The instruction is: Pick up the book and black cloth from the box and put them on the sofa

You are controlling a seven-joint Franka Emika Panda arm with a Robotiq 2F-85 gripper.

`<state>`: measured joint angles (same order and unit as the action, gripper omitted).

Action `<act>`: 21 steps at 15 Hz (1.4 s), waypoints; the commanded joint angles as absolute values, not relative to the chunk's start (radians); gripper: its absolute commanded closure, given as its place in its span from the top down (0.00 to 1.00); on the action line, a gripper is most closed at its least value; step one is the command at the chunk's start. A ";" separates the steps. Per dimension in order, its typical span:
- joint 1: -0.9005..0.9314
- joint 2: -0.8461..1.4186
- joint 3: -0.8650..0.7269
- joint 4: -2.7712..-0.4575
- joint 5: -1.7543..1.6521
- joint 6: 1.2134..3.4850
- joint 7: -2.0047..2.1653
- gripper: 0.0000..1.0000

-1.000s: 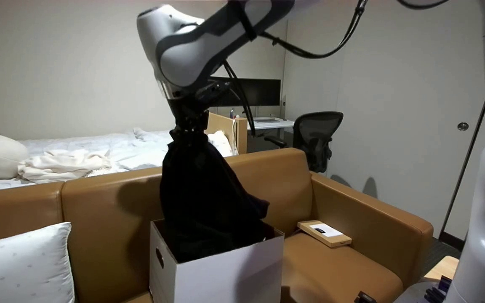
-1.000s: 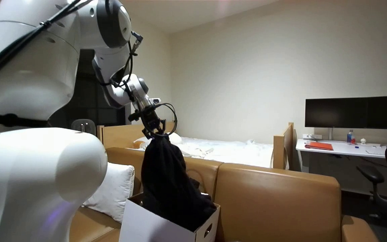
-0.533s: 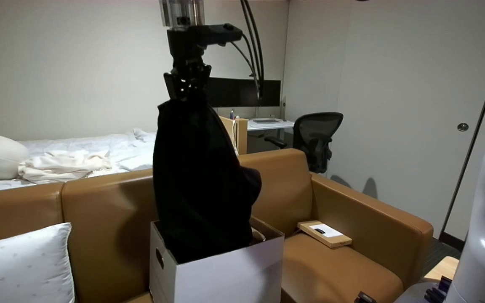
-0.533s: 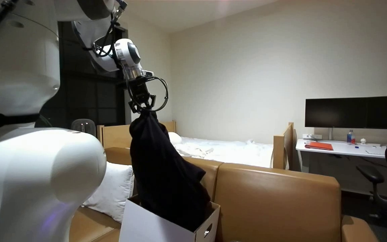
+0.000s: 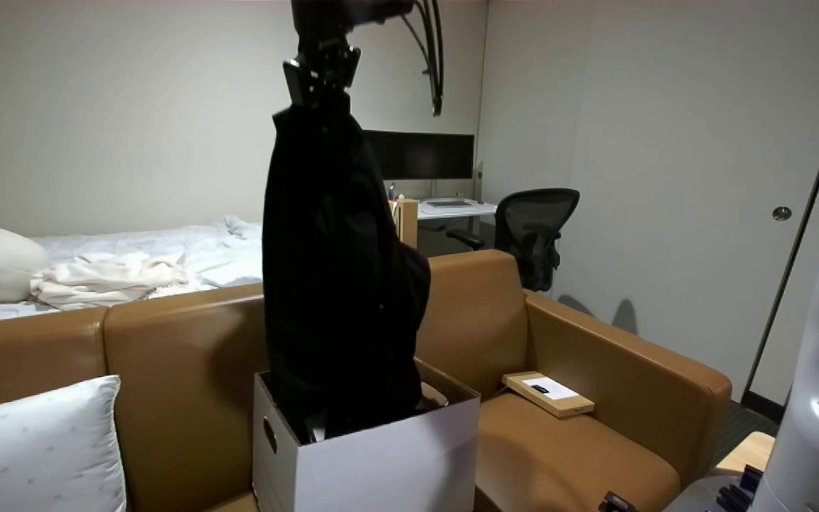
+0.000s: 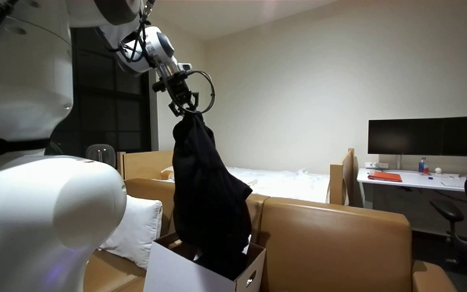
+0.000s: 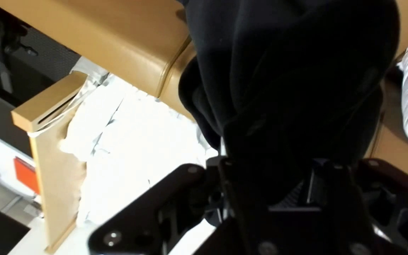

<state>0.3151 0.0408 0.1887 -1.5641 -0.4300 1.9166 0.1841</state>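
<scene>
My gripper (image 5: pixel 320 99) is shut on the top of the black cloth (image 5: pixel 345 270), above the box. The cloth hangs down from it, and its lower end is still inside the white box (image 5: pixel 388 462). In an exterior view the gripper (image 6: pixel 187 110) and the bunched cloth (image 6: pixel 211 194) show above the box (image 6: pixel 185 269). In the wrist view the cloth (image 7: pixel 289 81) fills the space between and beyond the fingers. The box stands on the brown sofa (image 5: pixel 580 455). A flat tan book-like item (image 5: pixel 548 395) with a white label lies on the sofa seat.
Something tan (image 5: pixel 432 397) and a bit of white (image 5: pixel 317 427) show inside the box. A white pillow (image 5: pixel 40 448) is on the sofa. The sofa backrest (image 6: pixel 335 243) stands behind the box, with a bed (image 5: pixel 225 245) beyond it. An armrest (image 5: pixel 630 348) is at the right.
My gripper has risen, pulling the cloth higher out of the box. More of the box's inside shows. In the last half second it also shifted slightly right in both exterior views.
</scene>
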 commanded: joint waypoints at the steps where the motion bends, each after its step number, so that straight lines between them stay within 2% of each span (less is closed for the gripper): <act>1: 0.275 0.041 0.189 -1.368 -0.431 1.829 0.253 0.06; 7: 0.206 0.040 0.139 -1.058 -0.396 1.570 0.339 0.06; 12: 0.130 0.058 0.021 -0.841 -0.396 1.395 0.354 0.06; 17: -0.012 0.132 -0.139 -0.654 -0.351 1.338 0.350 0.06; 18: -0.099 0.128 -0.109 -0.651 -0.186 1.394 0.223 0.06; 21: -0.279 0.198 -0.072 -0.602 0.069 1.380 0.248 0.06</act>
